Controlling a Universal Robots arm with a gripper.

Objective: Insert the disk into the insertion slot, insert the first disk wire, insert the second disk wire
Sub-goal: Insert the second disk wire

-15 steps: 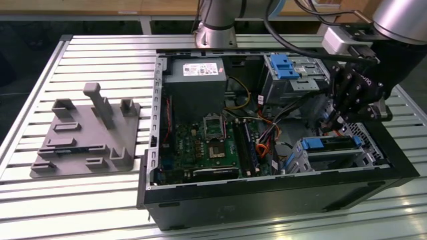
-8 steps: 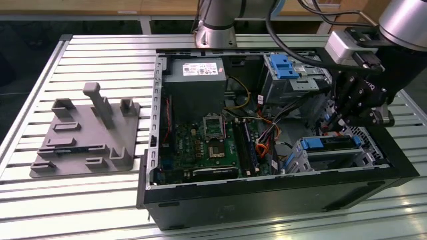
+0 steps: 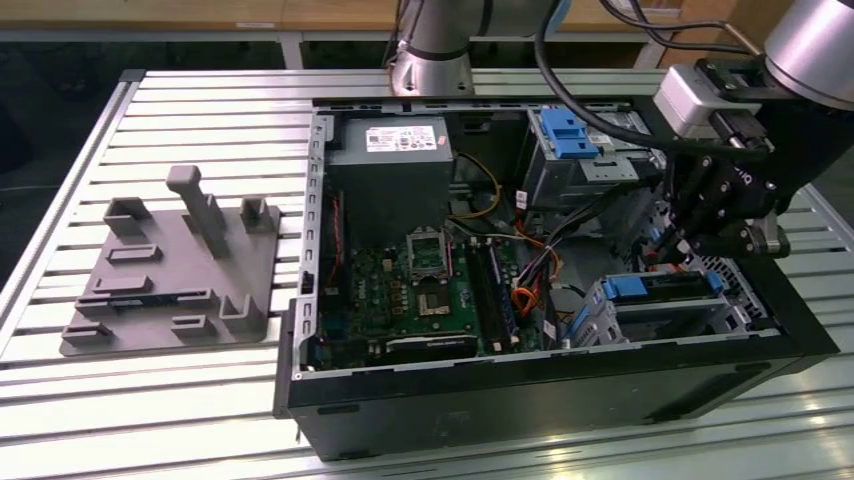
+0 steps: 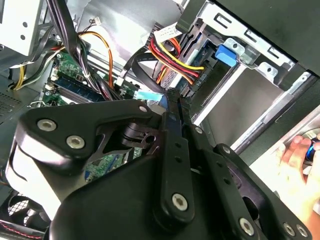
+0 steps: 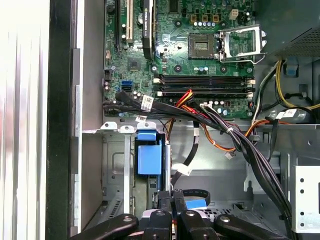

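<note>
Here the open computer case (image 3: 534, 380) lies on its side on a slatted metal table (image 3: 200, 400), with a grey moulded fixture (image 3: 174, 275) resting on the slats to the exterior view's left, well apart from the case. Inside, the green motherboard (image 3: 427, 290) fills the middle, and bundled wires (image 5: 220, 125) cross it. The disk (image 3: 661, 290) sits in the insertion slot (image 3: 694, 315) at the exterior view's lower right corner of the case, its blue carrier edge showing. The gripper (image 3: 674, 250) hangs just above that corner, black linkages angled down toward the disk. In the first wrist view the fingers (image 5: 165, 200) stand close together over the cage, beside the blue carrier tab (image 5: 149, 157); they seem pressed shut, perhaps on a thin dark connector, though that is hard to make out. The second wrist view adds a person's hand (image 4: 300, 170) beyond the case wall, plus red and yellow power leads (image 4: 172, 60).
</note>
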